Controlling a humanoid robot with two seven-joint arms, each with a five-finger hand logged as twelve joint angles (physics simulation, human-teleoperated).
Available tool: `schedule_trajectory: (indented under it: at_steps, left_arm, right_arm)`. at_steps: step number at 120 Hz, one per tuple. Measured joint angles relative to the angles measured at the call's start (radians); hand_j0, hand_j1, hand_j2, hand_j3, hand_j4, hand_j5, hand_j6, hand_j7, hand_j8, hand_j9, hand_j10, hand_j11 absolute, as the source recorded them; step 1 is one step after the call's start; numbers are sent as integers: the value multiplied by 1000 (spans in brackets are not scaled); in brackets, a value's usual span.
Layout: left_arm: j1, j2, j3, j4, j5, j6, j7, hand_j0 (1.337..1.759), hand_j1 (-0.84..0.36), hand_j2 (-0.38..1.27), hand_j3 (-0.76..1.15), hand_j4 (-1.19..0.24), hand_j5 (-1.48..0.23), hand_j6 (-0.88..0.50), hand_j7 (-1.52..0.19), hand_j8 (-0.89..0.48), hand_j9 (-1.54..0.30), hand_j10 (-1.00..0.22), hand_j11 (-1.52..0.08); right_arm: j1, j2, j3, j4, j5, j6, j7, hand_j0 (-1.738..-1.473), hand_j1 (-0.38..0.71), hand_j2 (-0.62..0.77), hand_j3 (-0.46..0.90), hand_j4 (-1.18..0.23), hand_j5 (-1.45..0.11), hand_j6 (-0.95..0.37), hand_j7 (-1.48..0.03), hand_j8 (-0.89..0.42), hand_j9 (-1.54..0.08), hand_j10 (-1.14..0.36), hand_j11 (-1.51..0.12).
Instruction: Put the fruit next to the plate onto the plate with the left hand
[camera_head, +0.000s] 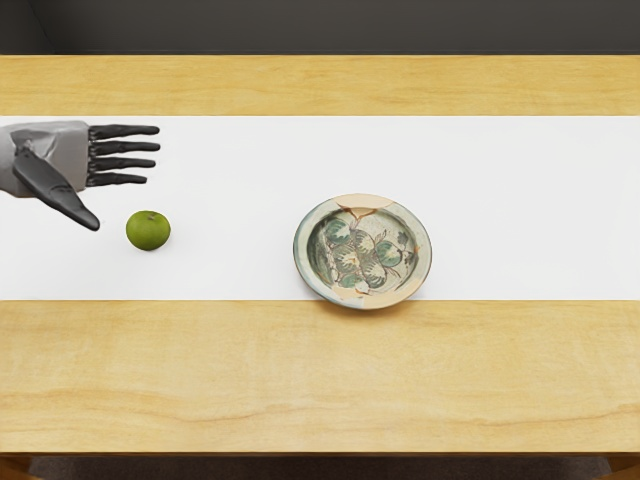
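A small green fruit lies on the white runner, well to the left of a round patterned plate that holds nothing. My left hand enters from the left edge, up and to the left of the fruit. Its fingers are stretched out flat toward the right and the thumb points down toward the fruit, with a small gap between thumb tip and fruit. The hand holds nothing. No right arm shows.
A white runner crosses the wooden table from left to right, with bare wood strips in front and behind. The table's far edge meets a dark background.
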Motion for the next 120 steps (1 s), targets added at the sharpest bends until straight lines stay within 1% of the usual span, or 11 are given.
schedule_trajectory:
  at_steps: [16,28,34,48,51,58,65,72,85,100,120]
  left_arm:
    - [3,-7,3,4,46,0,1,1658,336,2,0,-11,-15,-11,-15,-11,-15,-11,-15]
    - [9,0,9,17,162,0,3,1658,336,2,0,-12,-15,-12,-15,-12,-15,-12,-15]
    - [11,13,19,20,214,9,19,1658,336,2,0,-12,-15,-12,-15,-12,-15,-12,-15]
    - [2,48,79,25,331,141,41,1658,336,2,0,-13,-15,-14,-15,-14,-15,-13,-15]
    - [-20,63,103,25,344,173,42,1658,337,3,0,-15,-15,-15,-15,-15,-15,-14,-15]
    - [-163,66,200,22,356,247,42,1658,337,3,0,-15,-16,-16,-15,-16,-15,-15,-15]
    - [-324,59,352,16,352,326,26,1658,335,3,0,-16,-17,-16,-16,-16,-16,-15,-16]
    - [-384,24,501,-3,349,428,-6,1658,335,3,0,-16,-17,-16,-17,-16,-17,-15,-17]
    - [-517,-134,788,-39,339,692,-61,1658,334,3,0,-17,-18,-18,-18,-17,-18,-17,-17]
    - [-534,-223,1004,-72,330,896,-91,1658,335,3,0,-16,-17,-17,-17,-16,-17,-15,-17]
    - [-536,-277,1097,-86,326,967,-99,1658,336,3,0,-14,-16,-15,-16,-15,-16,-14,-16]
  right_arm:
    - [-1,0,0,0,0,-1,0,-1658,-349,0,0,0,0,0,0,0,0,0,0]
    - [-1,0,0,0,1,-1,0,-1658,-349,0,0,0,0,-1,0,0,0,0,0]
    - [-1,0,0,0,1,-1,0,-1658,-349,0,0,0,0,0,0,0,0,0,0]
    - [-1,0,0,0,1,-1,1,-1658,-349,0,0,0,0,-1,0,-1,0,0,0]
    - [-1,0,0,0,1,-1,1,-1658,-349,0,0,0,0,-1,0,0,0,0,0]
    - [-1,0,0,0,1,-1,0,-1658,-349,0,0,0,0,0,0,0,0,0,0]
    - [-1,0,0,0,1,-1,1,-1658,-349,0,0,0,0,0,0,0,0,0,0]
    - [-1,0,0,-1,1,-1,1,-1658,-349,0,0,0,0,0,0,0,0,0,0]
    - [-1,0,0,0,1,-1,1,-1658,-349,0,0,0,0,0,0,0,0,0,0]
    - [-1,0,0,-1,1,-1,1,-1658,-349,0,0,0,0,-1,0,0,0,0,0]
    - [-1,0,0,0,1,-1,1,-1658,-349,0,0,0,0,0,0,0,0,0,0]
